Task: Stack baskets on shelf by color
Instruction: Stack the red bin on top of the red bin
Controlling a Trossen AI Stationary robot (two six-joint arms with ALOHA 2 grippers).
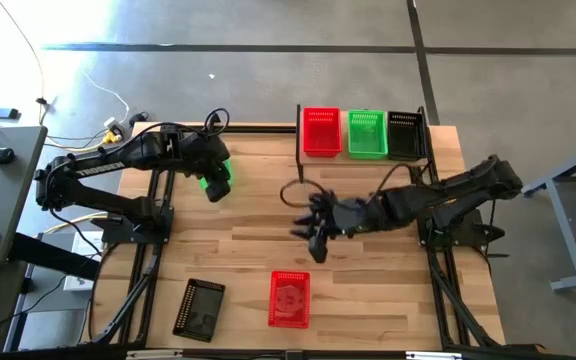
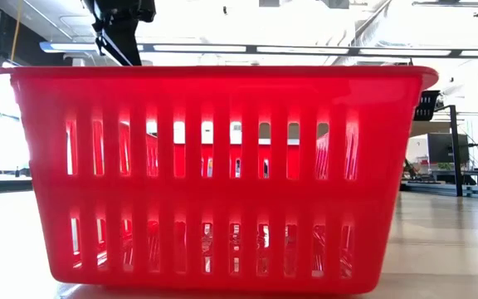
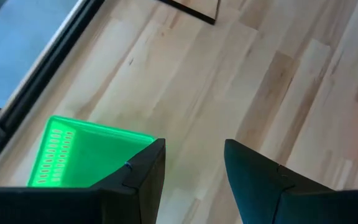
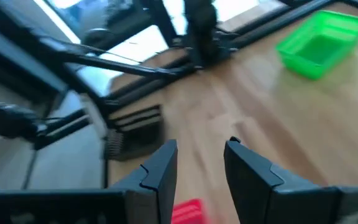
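The shelf (image 1: pixel 299 150) stands at the table's far edge and carries a red basket (image 1: pixel 321 132), a green basket (image 1: pixel 367 133) and a black basket (image 1: pixel 405 135) side by side. A loose green basket (image 1: pixel 215 185) rests on the table under my left gripper (image 1: pixel 218 178), which is open. In the left wrist view this gripper (image 3: pixel 194 180) has one finger by the rim of the green basket (image 3: pixel 79 155). My right gripper (image 1: pixel 315 232) is open and hovers mid-table, above and beyond a red basket (image 1: pixel 289 298). A black basket (image 1: pixel 199 308) lies near the front left.
The red basket (image 2: pixel 222 174) fills the low view, with a dark gripper (image 2: pixel 119 25) above its rim. The right wrist view shows the black basket (image 4: pixel 135 130), the green basket (image 4: pixel 319 40) and a corner of the red basket (image 4: pixel 188 211). Bare wood lies between the arms.
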